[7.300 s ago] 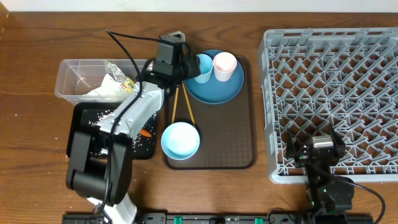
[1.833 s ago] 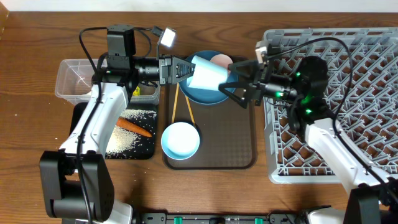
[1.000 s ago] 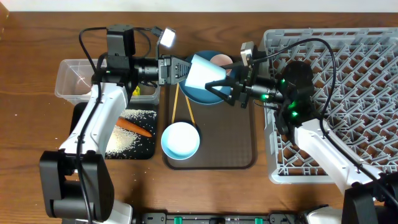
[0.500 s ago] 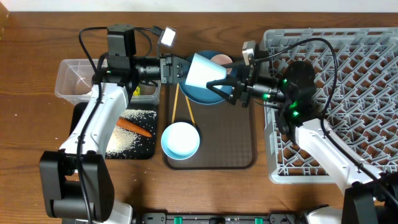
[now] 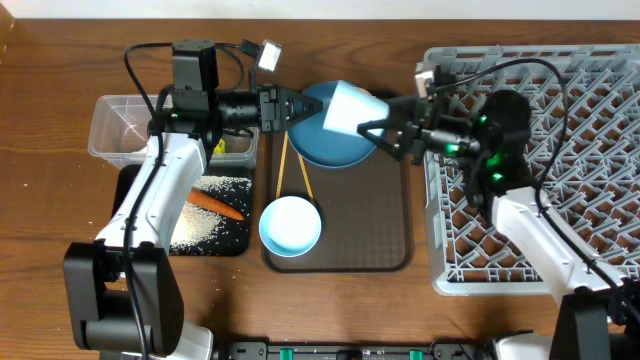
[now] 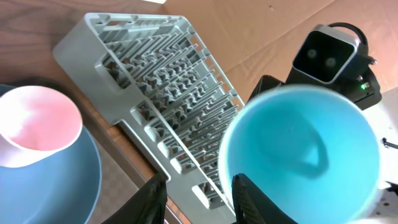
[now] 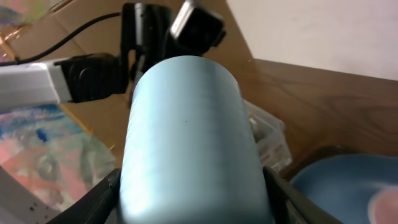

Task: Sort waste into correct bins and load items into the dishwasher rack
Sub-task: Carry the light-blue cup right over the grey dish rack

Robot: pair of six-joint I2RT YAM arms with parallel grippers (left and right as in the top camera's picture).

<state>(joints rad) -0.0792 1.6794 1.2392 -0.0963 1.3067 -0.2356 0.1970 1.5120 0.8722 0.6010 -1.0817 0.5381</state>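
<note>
Right gripper (image 5: 380,133) holds the blue cup (image 5: 350,106) sideways above the plate (image 5: 325,152) at the tray's (image 5: 380,230) far edge. Left gripper (image 5: 291,108) is slightly open, empty, just beside the cup.

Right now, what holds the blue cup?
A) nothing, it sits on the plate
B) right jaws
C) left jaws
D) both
B: the cup is clamped between the right jaws, while the left jaws stand open, clear of it.
</note>
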